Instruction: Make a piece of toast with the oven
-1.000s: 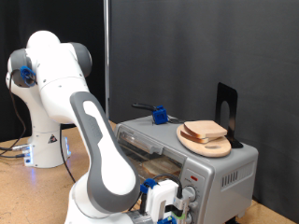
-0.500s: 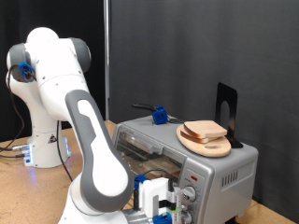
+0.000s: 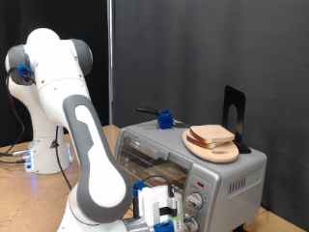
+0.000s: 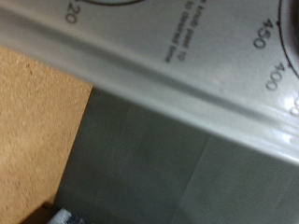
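Note:
Two pieces of toast lie stacked on a round wooden board on top of the silver oven. The oven's glass door faces the exterior view's left. My gripper is low at the oven's front, beside the round knobs; its fingers are hidden behind the hand. Nothing shows between them. The wrist view is close on the oven's silver front panel with printed dial numbers; no fingers show clearly there.
A blue-handled tool and a black stand sit on the oven top. The robot's white base stands at the exterior view's left on the wooden table. A dark surface lies beyond the oven's side.
My hand has turned a little at the oven's lower front. The toast, the board and the oven have not moved.

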Available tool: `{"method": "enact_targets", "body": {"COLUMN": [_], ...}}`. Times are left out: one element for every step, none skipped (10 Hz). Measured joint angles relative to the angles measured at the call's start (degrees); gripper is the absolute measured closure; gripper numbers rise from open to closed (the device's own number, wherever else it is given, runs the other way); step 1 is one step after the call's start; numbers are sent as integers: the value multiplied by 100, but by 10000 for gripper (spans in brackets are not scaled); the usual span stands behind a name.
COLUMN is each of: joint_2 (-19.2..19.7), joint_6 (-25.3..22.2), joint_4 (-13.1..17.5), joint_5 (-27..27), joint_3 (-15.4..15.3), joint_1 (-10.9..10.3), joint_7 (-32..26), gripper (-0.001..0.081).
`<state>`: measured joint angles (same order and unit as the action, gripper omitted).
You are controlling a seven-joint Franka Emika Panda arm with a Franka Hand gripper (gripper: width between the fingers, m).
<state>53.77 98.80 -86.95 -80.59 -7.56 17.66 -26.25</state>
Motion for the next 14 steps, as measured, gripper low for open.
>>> {"method": "enact_targets", "body": {"joint_2": [0,1,0,0,1,1,1,1,1,0,0,0,1,0], "joint_6": [-17,-67,-127,-135,-135,-135,-135,-135,-135,-150,-180,-197,-201,-201], "joint_4": [7,26,59,76,76,75,75,75,76,76,77,80,84,97], "joint_5": [99,239,375,428,432,431,429,425,415,400,387,383,379,368], "joint_3": [10,21,27,27,27,27,27,27,27,27,27,27,27,27], "joint_1": [-3,-13,-21,-25,-26,-26,-25,-24,-19,-7,20,57,93,123], "joint_7": [282,699,1150,1409,1493,1501,1500,1500,1501,1514,1540,1584,1617,1627], "gripper": [504,510,510,510,441,306,306,122,37,37,6,6,6,6]}}
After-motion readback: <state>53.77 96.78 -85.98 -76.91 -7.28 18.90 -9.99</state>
